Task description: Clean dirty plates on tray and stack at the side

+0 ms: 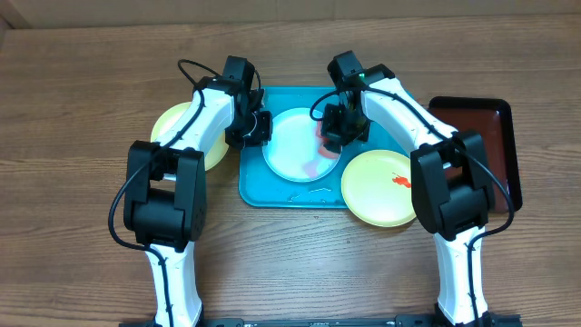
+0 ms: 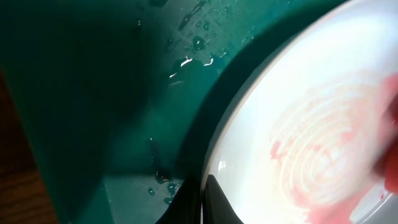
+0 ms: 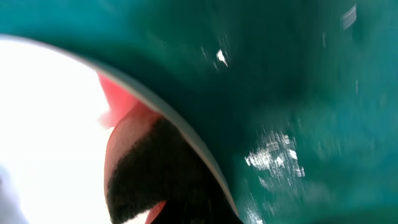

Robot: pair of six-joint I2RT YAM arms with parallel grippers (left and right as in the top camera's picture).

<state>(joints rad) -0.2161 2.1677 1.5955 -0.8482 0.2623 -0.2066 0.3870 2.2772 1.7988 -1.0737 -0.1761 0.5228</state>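
The light blue plate with a white centre (image 1: 292, 145) lies on the teal tray (image 1: 272, 193). My left gripper (image 1: 251, 127) is shut on the plate's left rim; the left wrist view shows its fingers (image 2: 202, 200) pinching the rim of the plate (image 2: 292, 106), which carries pink swirled smears. My right gripper (image 1: 336, 129) is shut on a pink sponge (image 1: 320, 156) pressed on the plate's right side; the sponge (image 3: 115, 99) shows beside the black finger (image 3: 155, 180). One yellow-green plate (image 1: 379, 189) with a red smear sits on the tray's front right corner. Another (image 1: 178, 127) lies on the table at the left.
A dark red-black tray (image 1: 481, 136) stands at the right edge of the wooden table. Water droplets lie on the teal tray floor (image 2: 186, 59), and it shows wet in the right wrist view (image 3: 298, 93). The left arm reaches over the left yellow-green plate.
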